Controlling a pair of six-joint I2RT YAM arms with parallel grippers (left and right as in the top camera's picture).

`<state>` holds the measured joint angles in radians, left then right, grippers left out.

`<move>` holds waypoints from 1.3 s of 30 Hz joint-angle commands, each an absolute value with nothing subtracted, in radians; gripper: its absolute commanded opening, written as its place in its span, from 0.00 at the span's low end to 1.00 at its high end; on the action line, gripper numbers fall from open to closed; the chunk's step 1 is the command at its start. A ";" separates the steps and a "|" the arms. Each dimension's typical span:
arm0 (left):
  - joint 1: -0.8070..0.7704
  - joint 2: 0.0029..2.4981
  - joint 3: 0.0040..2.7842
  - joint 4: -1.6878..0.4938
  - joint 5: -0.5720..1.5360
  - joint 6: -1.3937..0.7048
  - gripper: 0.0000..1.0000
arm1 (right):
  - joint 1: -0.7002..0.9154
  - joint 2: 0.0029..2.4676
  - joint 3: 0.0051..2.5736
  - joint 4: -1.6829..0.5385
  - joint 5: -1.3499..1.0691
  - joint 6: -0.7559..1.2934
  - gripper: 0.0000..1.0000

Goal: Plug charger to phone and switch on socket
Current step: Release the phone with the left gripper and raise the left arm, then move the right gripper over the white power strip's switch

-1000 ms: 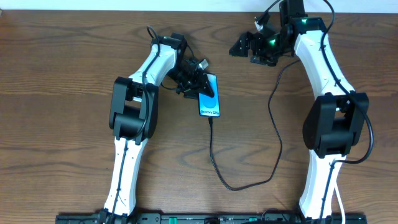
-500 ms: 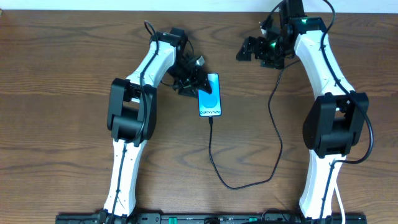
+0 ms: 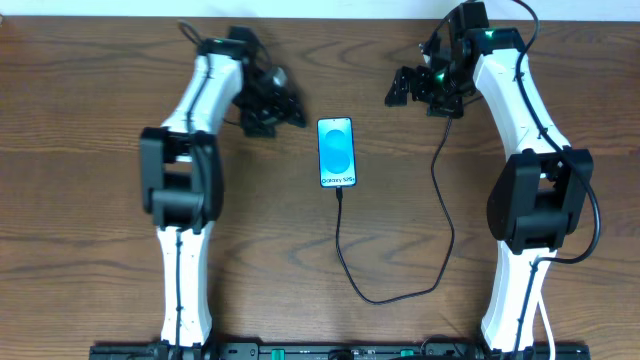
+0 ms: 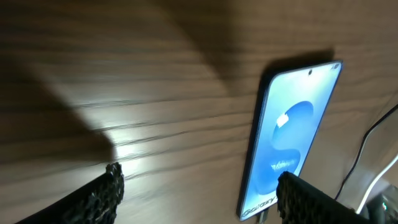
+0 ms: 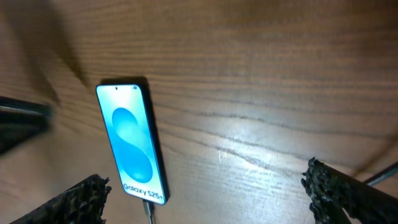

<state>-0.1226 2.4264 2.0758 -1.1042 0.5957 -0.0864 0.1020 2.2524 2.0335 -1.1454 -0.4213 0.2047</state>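
Observation:
The phone [image 3: 336,152] lies flat mid-table, screen lit blue, also seen in the left wrist view [image 4: 289,143] and the right wrist view [image 5: 134,143]. The charger [image 3: 340,240], a thin black cable, meets the phone's lower edge with its plug tip [image 5: 148,210], loops down and runs back up to the right. My left gripper [image 3: 284,112] [image 4: 199,177] is open and empty, just left of the phone and apart from it. My right gripper [image 3: 405,88] [image 5: 206,180] hangs wide open and empty, up and right of the phone. The socket is out of view.
Brown wooden table [image 3: 100,250] all around. The cable's loop [image 3: 385,300] lies near the front, between the two arm bases. The cable's right stretch [image 3: 447,200] passes close to the right arm.
My left gripper has let go of the phone, opened, and drawn back up and to the left. The phone lies straighter. The right gripper shifted slightly right.

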 commanded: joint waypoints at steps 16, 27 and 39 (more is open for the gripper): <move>0.008 1.996 2.070 -0.981 0.036 -0.152 0.97 | -0.109 1.979 2.066 -1.281 0.097 0.385 0.99; 0.008 2.001 2.065 -0.982 0.036 -0.152 0.98 | -0.284 2.039 2.064 -1.313 0.136 0.527 0.99; 0.008 2.001 2.065 -0.981 0.036 -0.152 0.97 | -0.347 2.120 1.995 -1.292 0.111 0.527 0.99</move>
